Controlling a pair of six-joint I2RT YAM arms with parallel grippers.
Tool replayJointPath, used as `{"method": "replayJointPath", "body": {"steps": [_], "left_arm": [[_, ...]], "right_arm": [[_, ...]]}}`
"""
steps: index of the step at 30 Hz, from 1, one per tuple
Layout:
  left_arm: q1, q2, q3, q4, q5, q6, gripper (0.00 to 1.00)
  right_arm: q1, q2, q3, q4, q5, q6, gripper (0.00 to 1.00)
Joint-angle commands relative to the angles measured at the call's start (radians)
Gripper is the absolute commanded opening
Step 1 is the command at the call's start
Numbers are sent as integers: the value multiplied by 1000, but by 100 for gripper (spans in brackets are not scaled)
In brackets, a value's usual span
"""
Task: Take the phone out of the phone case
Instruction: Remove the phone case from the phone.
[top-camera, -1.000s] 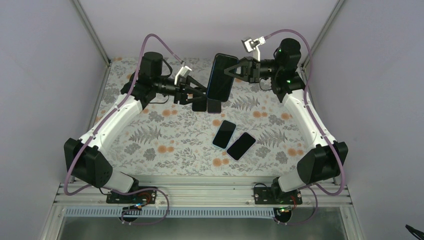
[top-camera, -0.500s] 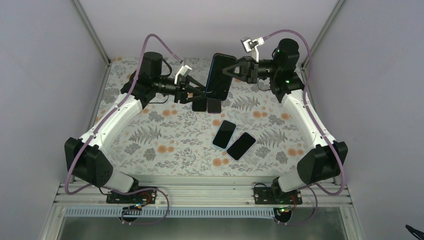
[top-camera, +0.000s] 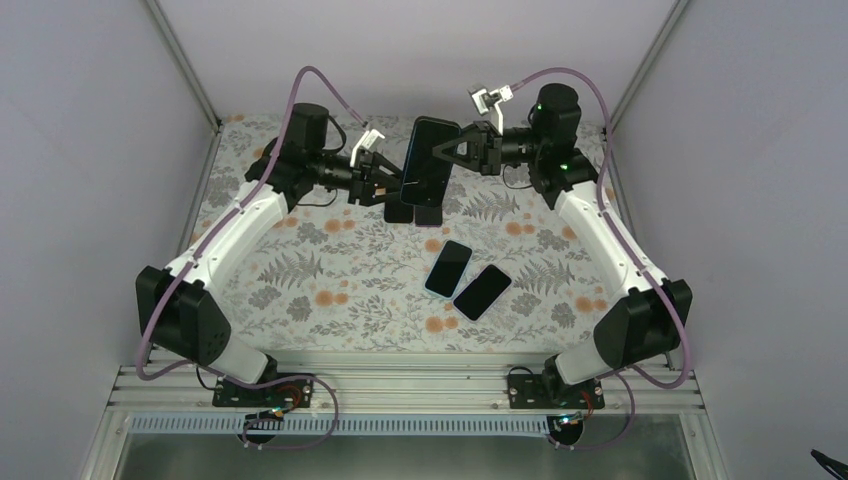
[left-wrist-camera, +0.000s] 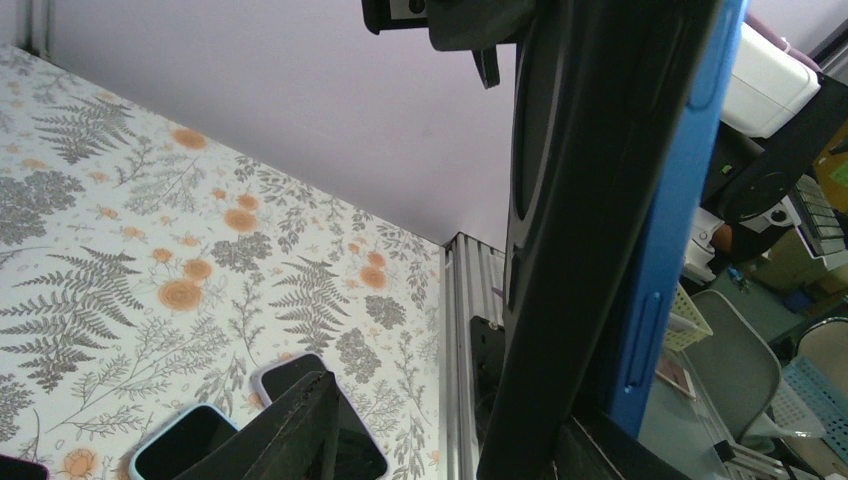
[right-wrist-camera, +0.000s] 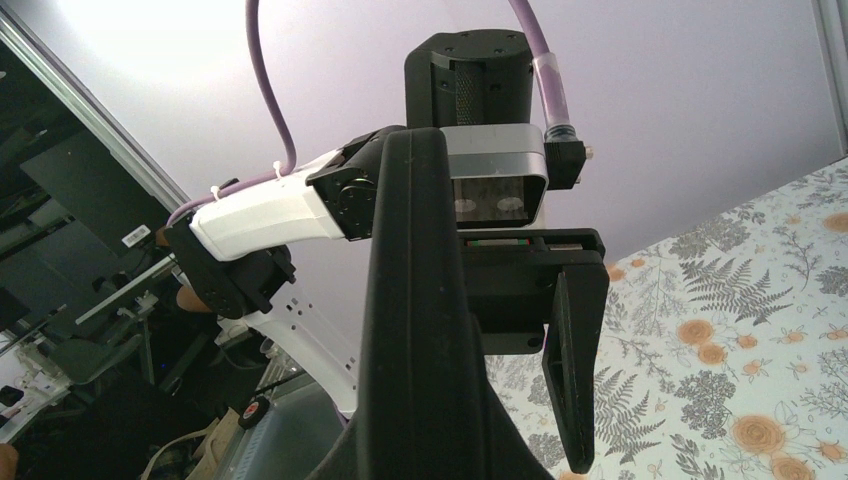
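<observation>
The task is judged to be at an early stage: the blue phone (left-wrist-camera: 590, 200) is seen in the black phone case (left-wrist-camera: 665, 230) with its edge standing out, and a gap between the two can be made out. What has been done, as far as can be shown, is that the cased phone has been lifted clear of the worktop (top-camera: 330, 270) and is held upright in the air between the two arms. What is left is the rest of the separation, with the case to be peeled or pushed off, and this is judged to need a firm hold from both sides.

The right jaws are pressed together and are seen pinching the phone case at its upper right edge. Whether only the case lip or the phone as well is caught there cannot be told.

The left jaws are spread part-way and are placed around the lower end of the cased phone. In the left wrist view one finger (left-wrist-camera: 290, 430) is shown apart from the black case, with worktop visible in the gap, so no grip is judged to be made on that side. The other finger is seen in front of the lower end of the blue edge.

Four other phones (top-camera: 448, 268) are left lying on the worktop, two directly beneath the raised one and two nearer the arm bases
</observation>
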Motion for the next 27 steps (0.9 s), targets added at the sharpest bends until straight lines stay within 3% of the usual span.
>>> {"method": "replayJointPath", "body": {"steps": [1,15,27], "left_arm": [[10,37,77,66,-106,4,46],[2,49,155,118,-58,-32,43],[-21,26,54,239,0,-141,19]], "right_arm": [[120,-6,-28,-94,-260,-5,4],[157,5,-122,-104,-242,-37,4],[185,41,-97,-109,-243,-31,4]]}}
